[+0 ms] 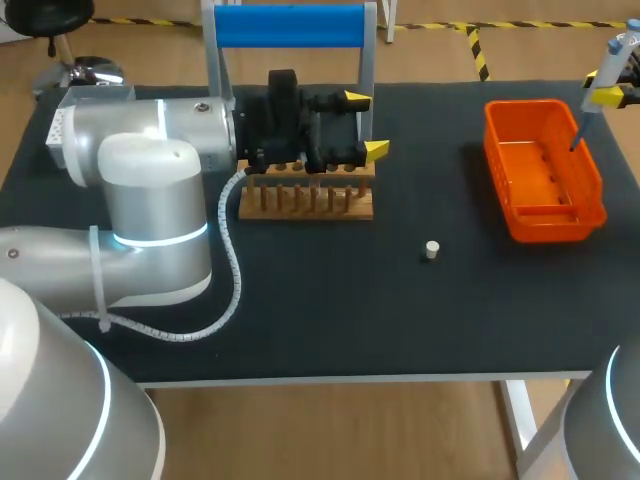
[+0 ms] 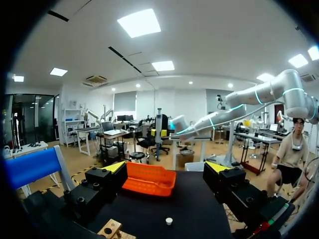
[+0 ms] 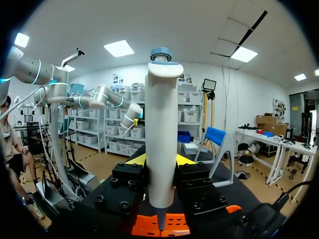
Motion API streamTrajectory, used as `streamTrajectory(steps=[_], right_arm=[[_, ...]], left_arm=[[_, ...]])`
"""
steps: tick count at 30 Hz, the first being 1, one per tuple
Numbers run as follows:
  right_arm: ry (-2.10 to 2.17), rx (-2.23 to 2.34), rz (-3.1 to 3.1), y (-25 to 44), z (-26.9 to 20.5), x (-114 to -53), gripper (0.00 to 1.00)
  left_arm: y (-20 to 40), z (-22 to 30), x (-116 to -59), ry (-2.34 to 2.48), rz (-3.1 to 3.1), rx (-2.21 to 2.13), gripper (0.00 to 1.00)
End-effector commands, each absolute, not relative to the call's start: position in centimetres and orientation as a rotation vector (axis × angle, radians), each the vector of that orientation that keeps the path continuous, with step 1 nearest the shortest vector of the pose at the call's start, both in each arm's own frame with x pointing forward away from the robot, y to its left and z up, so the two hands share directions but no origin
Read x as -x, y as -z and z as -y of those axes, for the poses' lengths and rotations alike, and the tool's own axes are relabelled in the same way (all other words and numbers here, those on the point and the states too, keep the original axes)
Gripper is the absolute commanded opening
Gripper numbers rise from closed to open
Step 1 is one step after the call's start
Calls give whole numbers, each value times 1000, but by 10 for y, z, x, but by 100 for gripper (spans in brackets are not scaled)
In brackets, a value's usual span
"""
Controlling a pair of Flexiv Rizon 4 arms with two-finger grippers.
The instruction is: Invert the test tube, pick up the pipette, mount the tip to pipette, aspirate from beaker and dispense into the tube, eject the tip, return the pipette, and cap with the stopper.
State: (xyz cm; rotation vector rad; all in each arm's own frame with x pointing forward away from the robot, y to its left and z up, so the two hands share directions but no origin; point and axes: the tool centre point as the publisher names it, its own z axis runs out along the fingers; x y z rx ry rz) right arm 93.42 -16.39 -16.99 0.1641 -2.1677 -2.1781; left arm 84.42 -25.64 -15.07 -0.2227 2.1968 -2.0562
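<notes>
Left arm: enters from the left side of the head view and lies across the table's rear half.
Left gripper point(image 1: 367, 124): stands over the right end of the wooden rack point(image 1: 305, 198). Its two yellow-tipped fingers are spread wide with nothing between them. Its own wrist view point(image 2: 167, 168) shows the stopper and the orange basket on the table beyond the gap.
Wooden rack: a low block with a row of upright pegs, on the black table point(image 1: 330, 320) at the foot of the blue-topped stand point(image 1: 290, 26). What sits on the pegs under the gripper is hidden by the black fingers, so it cannot be told.
Stopper point(image 1: 431, 250): a small pale plug, alone on the mat, well apart from the rack and from the orange basket point(image 1: 545, 205). In the left wrist view it lies ahead of the open fingers point(image 2: 169, 220), nearer than the basket point(image 2: 148, 180).
Right gripper point(image 1: 612, 90): at the table's far right corner, above the basket's outer edge. It is pinching the pipette point(image 1: 588, 122) from two sides.
Pipette, right wrist view point(image 3: 161, 124): a white barrel with a blue-grey cap, upright between the fingers, which press on it near its lower end. Its narrow nose points down over the basket point(image 3: 174, 226).
Orange basket: an open slotted tray at the right of the table.
</notes>
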Motion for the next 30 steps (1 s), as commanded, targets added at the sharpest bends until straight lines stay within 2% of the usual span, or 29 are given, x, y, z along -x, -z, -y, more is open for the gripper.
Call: streamTrajectory(steps=[1, 10, 13, 30], right_arm=[[2174, -166, 2170, 169, 165, -934, 0], [2174, -166, 2170, 169, 165, -934, 0], [2175, -172, 2182, 166, 149, -924, 0], [2053, -289, 2145, 165, 3, -874, 0]], left_arm=[[152, 258, -844, 2056, -2193, 224, 100], [152, 258, -844, 2056, -2193, 224, 100], [152, 258, -844, 2056, -2193, 224, 100], [152, 258, -844, 2056, -2193, 224, 100]])
